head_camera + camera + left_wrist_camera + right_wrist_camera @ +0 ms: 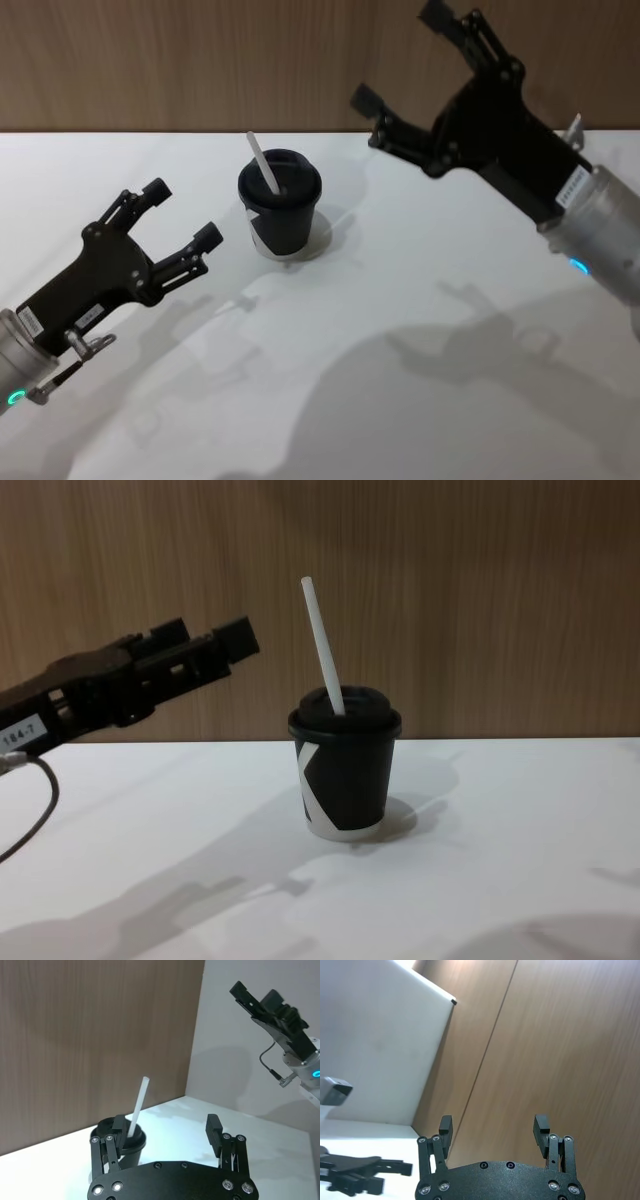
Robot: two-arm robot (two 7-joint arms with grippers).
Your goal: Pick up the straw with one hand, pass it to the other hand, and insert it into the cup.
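Observation:
The black cup stands upright on the white table, its white mark facing the chest view. The white straw sticks out of its lid, leaning a little to the left. My left gripper is open, low and to the left of the cup, nothing between its fingers; in the left wrist view the cup and straw sit just beyond my left gripper. My right gripper is open, raised high to the right of the cup, and holds nothing.
The white table runs to a brown wood-panelled wall at the back. Arm shadows fall across the table in front of the cup.

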